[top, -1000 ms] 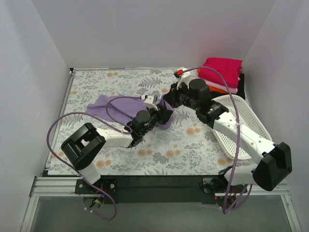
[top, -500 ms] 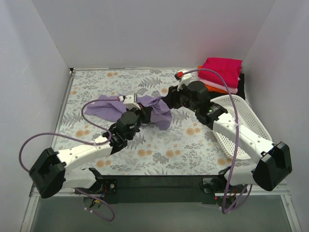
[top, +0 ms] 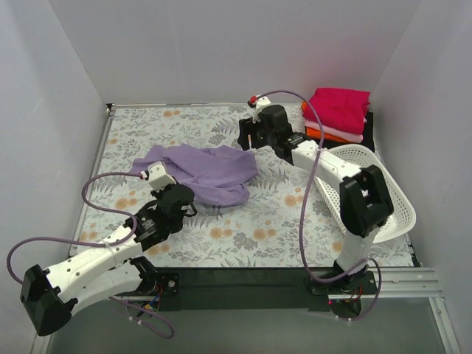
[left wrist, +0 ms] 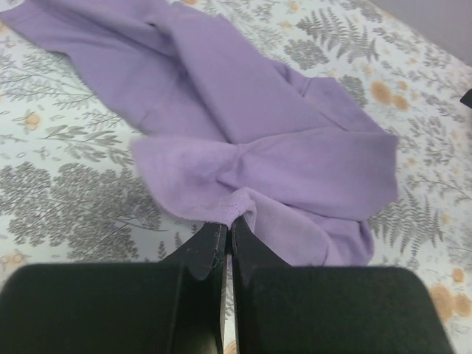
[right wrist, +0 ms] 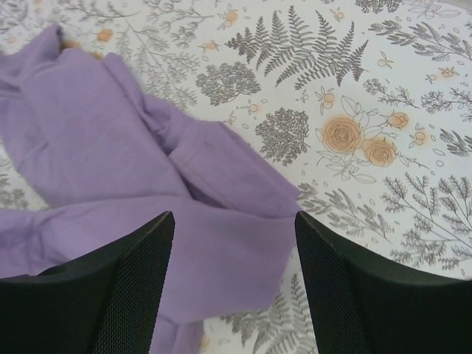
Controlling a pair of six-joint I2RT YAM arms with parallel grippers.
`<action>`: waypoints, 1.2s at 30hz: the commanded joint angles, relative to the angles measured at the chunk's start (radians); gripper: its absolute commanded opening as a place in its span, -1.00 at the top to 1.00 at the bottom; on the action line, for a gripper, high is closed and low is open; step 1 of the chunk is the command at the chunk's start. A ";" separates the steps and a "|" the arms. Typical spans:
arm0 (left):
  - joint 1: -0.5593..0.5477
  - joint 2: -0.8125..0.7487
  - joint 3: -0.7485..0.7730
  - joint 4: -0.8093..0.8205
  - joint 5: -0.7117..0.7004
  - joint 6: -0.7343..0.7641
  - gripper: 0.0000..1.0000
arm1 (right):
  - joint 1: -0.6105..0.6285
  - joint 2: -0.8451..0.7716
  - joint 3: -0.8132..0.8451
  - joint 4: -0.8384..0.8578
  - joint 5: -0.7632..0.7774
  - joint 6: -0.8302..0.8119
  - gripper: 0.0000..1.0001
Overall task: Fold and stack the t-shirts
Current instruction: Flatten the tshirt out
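Note:
The lavender t-shirt (top: 203, 169) lies crumpled and part spread on the floral table, left of centre. My left gripper (top: 189, 198) is at its near edge. In the left wrist view the left gripper (left wrist: 228, 223) is shut on a pinched bit of the lavender t-shirt's (left wrist: 258, 140) hem. My right gripper (top: 248, 137) hangs over the shirt's far right corner. The right wrist view shows that gripper (right wrist: 234, 221) open, nothing between its fingers (right wrist: 144, 254), the lavender cloth (right wrist: 110, 169) beneath. Folded t-shirts are stacked at the back right: magenta (top: 339, 105) on top, then pale pink (top: 346, 131), orange (top: 323, 135) and black (top: 367, 122).
A white lattice basket (top: 380, 188) lies tilted at the right, under my right arm's forearm. White walls close in the table on the left, back and right. Purple cables loop from both arms.
My left gripper shut on the shirt's hem and pulled back toward the near left, spreading the cloth. My right gripper opened and moved lower.

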 commanded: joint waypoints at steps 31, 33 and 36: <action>0.067 -0.195 -0.010 0.123 -0.211 0.208 1.00 | -0.095 0.013 -0.172 0.065 -0.205 0.016 0.97; 0.113 -0.210 -0.070 0.260 -0.060 0.344 1.00 | -0.128 -0.055 -0.215 0.076 -0.195 0.014 0.97; 0.248 -0.157 -0.065 0.357 0.161 0.387 1.00 | -0.159 -0.196 -0.238 0.079 -0.145 -0.006 0.97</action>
